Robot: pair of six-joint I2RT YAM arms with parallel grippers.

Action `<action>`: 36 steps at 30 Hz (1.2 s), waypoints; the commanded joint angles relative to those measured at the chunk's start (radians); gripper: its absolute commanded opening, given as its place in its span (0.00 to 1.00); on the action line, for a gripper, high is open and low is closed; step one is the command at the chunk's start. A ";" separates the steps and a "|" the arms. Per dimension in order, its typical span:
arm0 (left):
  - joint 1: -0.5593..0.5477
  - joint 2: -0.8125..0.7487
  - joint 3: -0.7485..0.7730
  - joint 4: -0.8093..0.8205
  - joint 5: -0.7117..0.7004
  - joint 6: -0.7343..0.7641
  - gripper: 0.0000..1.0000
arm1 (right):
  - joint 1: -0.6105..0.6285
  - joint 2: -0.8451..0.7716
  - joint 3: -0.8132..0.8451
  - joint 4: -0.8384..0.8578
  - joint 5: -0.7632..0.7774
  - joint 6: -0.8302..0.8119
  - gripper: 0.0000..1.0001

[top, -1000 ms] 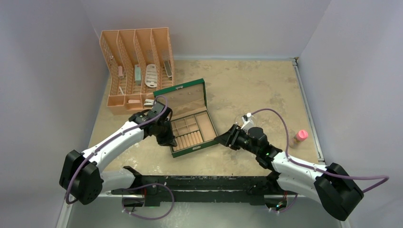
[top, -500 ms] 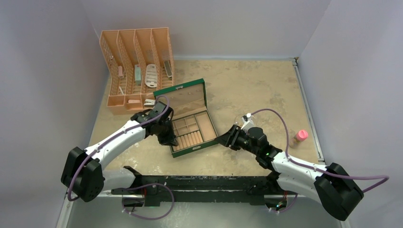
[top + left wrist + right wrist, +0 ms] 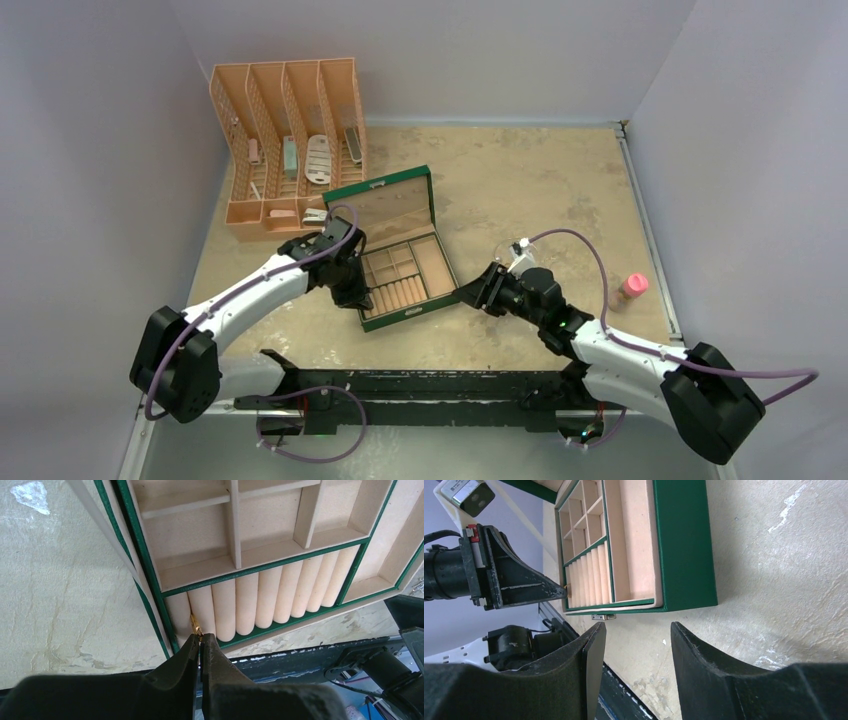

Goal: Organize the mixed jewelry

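Left gripper (image 3: 200,639) pinches a gold ring (image 3: 196,626) tight, slotting it between the box's (image 3: 684,545) near-left rolls (image 3: 260,597); right gripper (image 3: 635,630) waits open, empty.

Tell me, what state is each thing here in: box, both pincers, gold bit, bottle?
green box, open, lid raised
left pincer, shut on the gold piece
gold piece, pinched, at a slot between the box's rolls
right pincer, open, empty
pink-capped bottle, upright, capped
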 commanded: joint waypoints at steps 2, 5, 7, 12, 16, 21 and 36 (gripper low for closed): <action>0.002 0.008 -0.024 0.022 -0.065 0.012 0.00 | 0.004 0.004 0.026 0.022 0.018 -0.019 0.53; 0.002 0.013 -0.032 0.020 -0.088 0.015 0.00 | 0.004 0.009 0.026 0.025 0.020 -0.018 0.53; 0.003 0.017 -0.035 0.024 -0.092 0.015 0.00 | 0.004 0.013 0.026 0.026 0.020 -0.018 0.53; 0.002 0.026 -0.038 0.032 -0.095 0.016 0.00 | 0.005 0.022 0.030 0.026 0.021 -0.017 0.53; 0.002 0.009 -0.009 0.001 -0.117 0.012 0.09 | 0.004 0.019 0.042 0.003 0.033 -0.021 0.53; 0.003 -0.057 0.034 -0.045 -0.126 0.007 0.25 | 0.004 0.005 0.057 -0.022 0.046 -0.025 0.53; 0.003 -0.439 -0.076 0.167 0.013 0.096 0.46 | 0.003 -0.029 0.260 -0.468 0.367 -0.096 0.54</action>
